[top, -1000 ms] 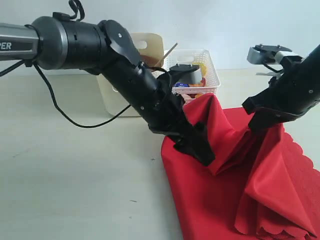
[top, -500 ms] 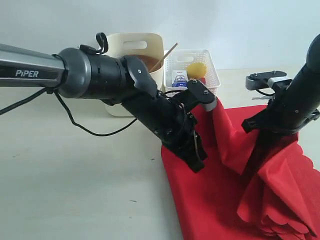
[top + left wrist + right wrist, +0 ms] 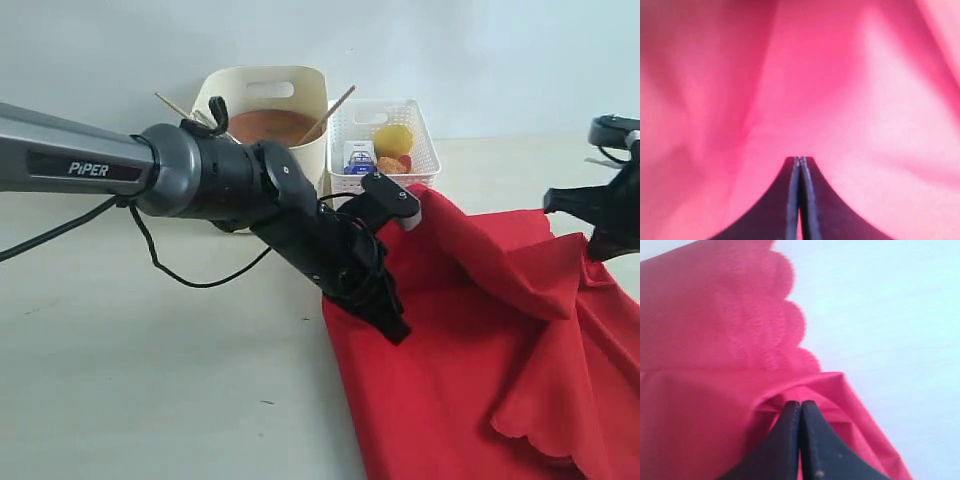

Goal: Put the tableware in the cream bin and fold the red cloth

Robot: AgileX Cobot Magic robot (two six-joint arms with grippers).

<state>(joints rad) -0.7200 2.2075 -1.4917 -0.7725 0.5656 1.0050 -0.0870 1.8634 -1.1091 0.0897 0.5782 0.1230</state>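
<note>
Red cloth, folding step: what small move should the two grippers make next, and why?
Probably raise the left gripper slightly, to test its hold. Its jaws are shut against the red cloth, but a pinched layer is not visible. The right gripper pinches a bunched fold near the scalloped edge.

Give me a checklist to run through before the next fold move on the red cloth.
1. Right claw grips the red cloth: ok, shut with fabric bunched at its tips.
2. Left claw grips the cloth: cannot tell; shut, no fabric visibly pinched.
3. Cloth free of tableware: ok; none visible on it, chopsticks stand in the cream bin.
4. Cloth lying flat: not ok; one side is raised and draped in folds.
5. Raised corner apart from the white basket: cannot tell.
</note>
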